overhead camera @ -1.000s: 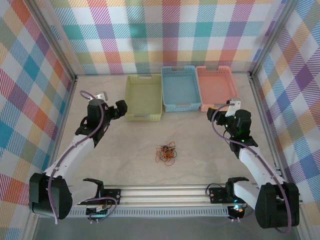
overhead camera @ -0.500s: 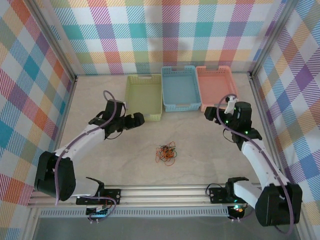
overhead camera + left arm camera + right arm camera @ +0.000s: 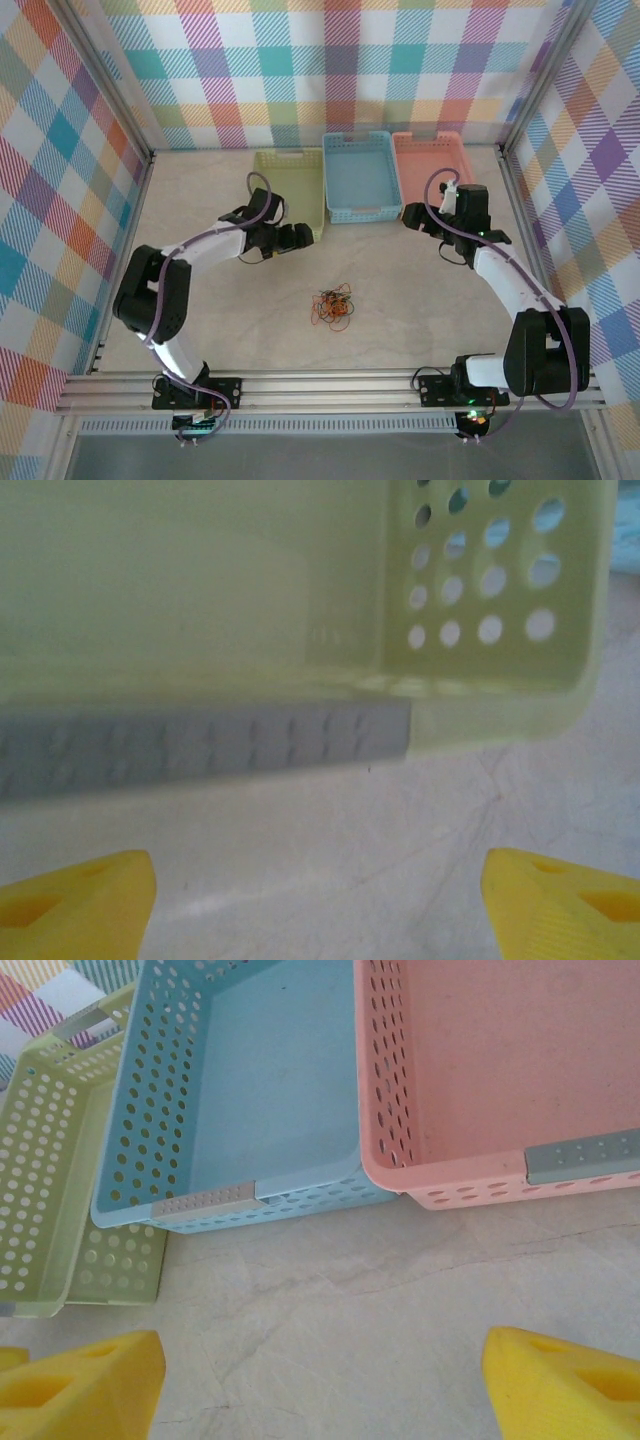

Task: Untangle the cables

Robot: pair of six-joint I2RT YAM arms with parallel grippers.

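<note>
The cables (image 3: 334, 306) lie as one small knot of orange-red, dark green and black cords on the table's middle, nearer the front. My left gripper (image 3: 298, 235) hovers by the near right corner of the green basket (image 3: 287, 188), well up and left of the knot. Its yellow fingertips (image 3: 75, 900) stand wide apart with bare table between them, so it is open. My right gripper (image 3: 412, 217) sits in front of the pink basket (image 3: 432, 165), up and right of the knot. It is open too, its fingertips (image 3: 565, 1380) far apart over bare table.
Three perforated baskets stand in a row at the back: green, blue (image 3: 361, 178) and pink. Their near rims carry grey handle strips (image 3: 200, 745). Checkered walls and metal posts enclose the table on three sides. A rail (image 3: 330, 390) runs along the front edge.
The left arm has swung right, from the left side to the green basket's near corner. The right gripper has stayed nearly in place in front of the pink basket. The knot of cables has stayed put.
</note>
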